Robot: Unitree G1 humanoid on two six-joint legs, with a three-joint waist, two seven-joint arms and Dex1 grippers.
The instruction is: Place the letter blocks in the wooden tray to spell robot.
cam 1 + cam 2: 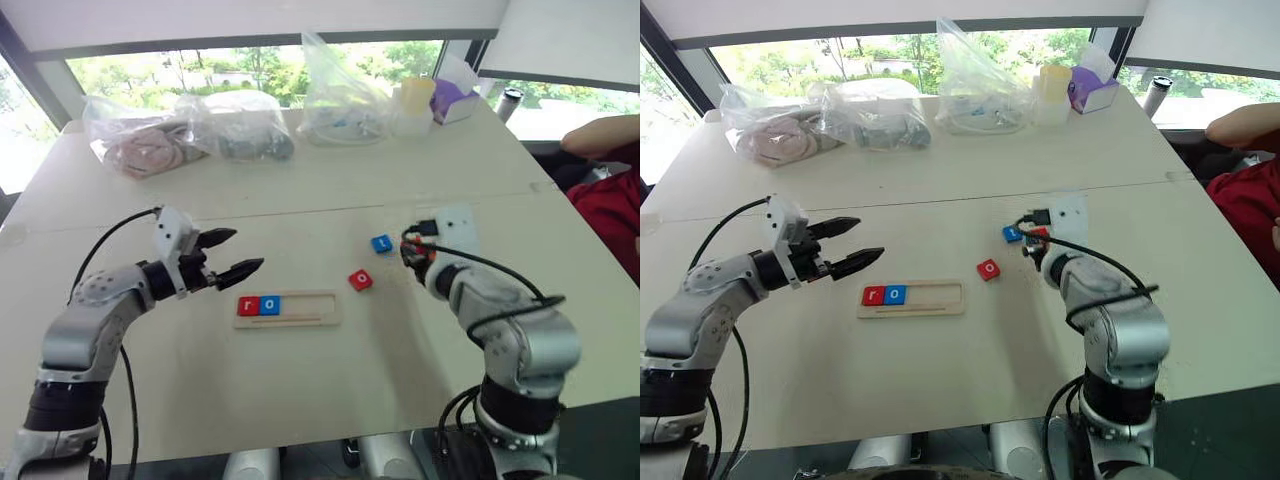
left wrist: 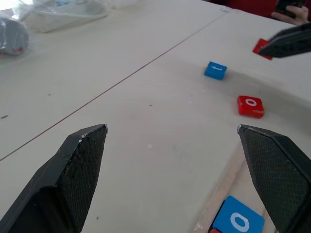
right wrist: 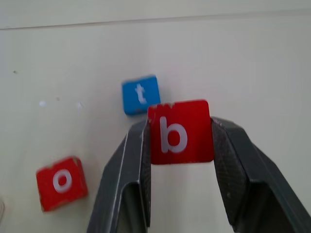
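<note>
In the wooden tray we have the red r and blue o seated at its left end; three slots stay bare. Our right gripper clamps the red b above the table; our left gripper hangs wide open, holding nothing; the red o and blue t lie loose, right of the tray.
</note>
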